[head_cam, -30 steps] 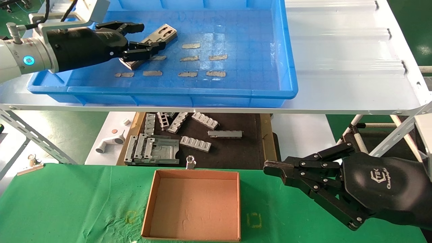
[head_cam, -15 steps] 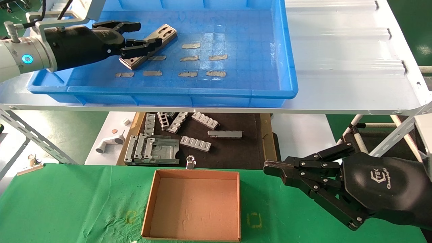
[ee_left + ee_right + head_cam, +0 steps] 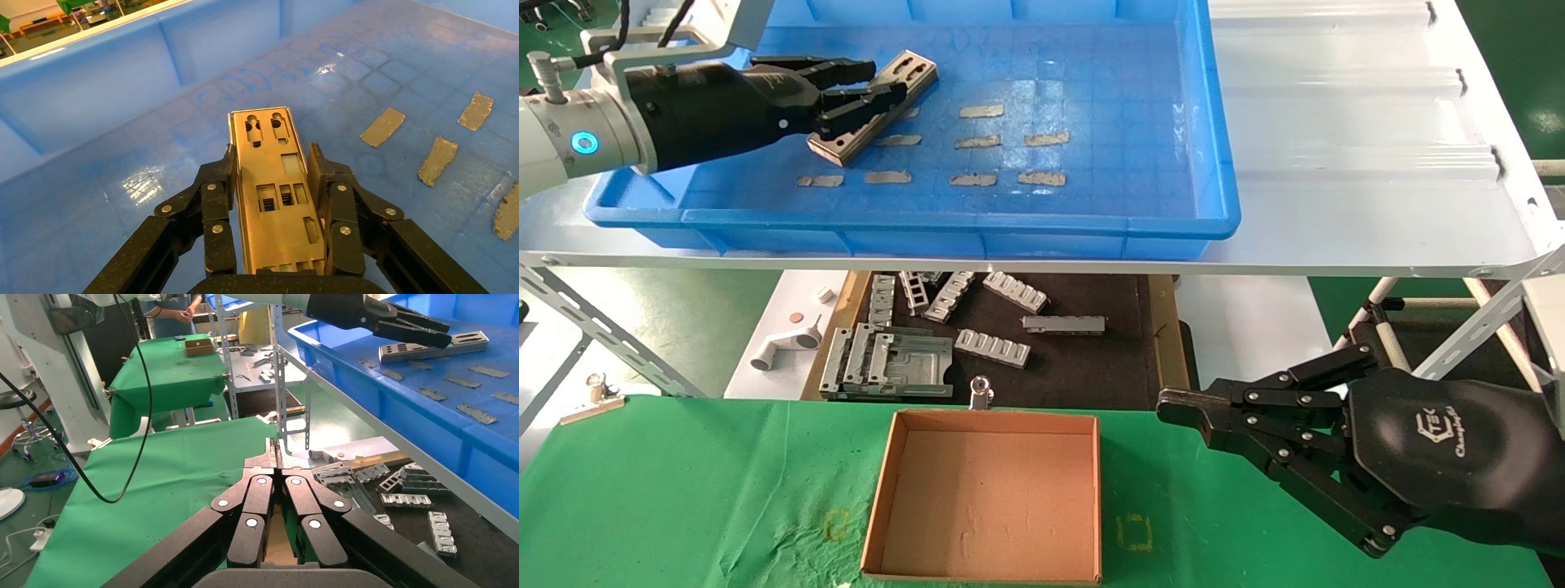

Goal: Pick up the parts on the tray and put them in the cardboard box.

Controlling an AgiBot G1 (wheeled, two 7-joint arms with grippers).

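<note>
A long silver-grey part [image 3: 903,75] with punched cutouts lies at an angle in the back left of the blue tray [image 3: 1107,122]. My left gripper [image 3: 878,88] is shut on it, one finger on each long edge. The left wrist view shows the part [image 3: 275,196] clamped between the fingers [image 3: 217,202], its far end over the tray floor [image 3: 153,141]. The open cardboard box [image 3: 993,418] sits on the green cloth below, with nothing in it. My right gripper [image 3: 1169,406] is shut and parked to the right of the box; its closed tips [image 3: 275,447] hold nothing.
Several ragged grey tape strips [image 3: 981,110] lie on the tray floor. The tray rests on a white shelf [image 3: 1352,122]. Under it, ribbed grey brackets [image 3: 993,347] lie on a black mat. A metal clip [image 3: 981,392] sits at the box's back edge.
My left gripper has closed its fingers onto the part. The part's far end has shifted slightly towards the back left of the tray. The right arm has not moved.
</note>
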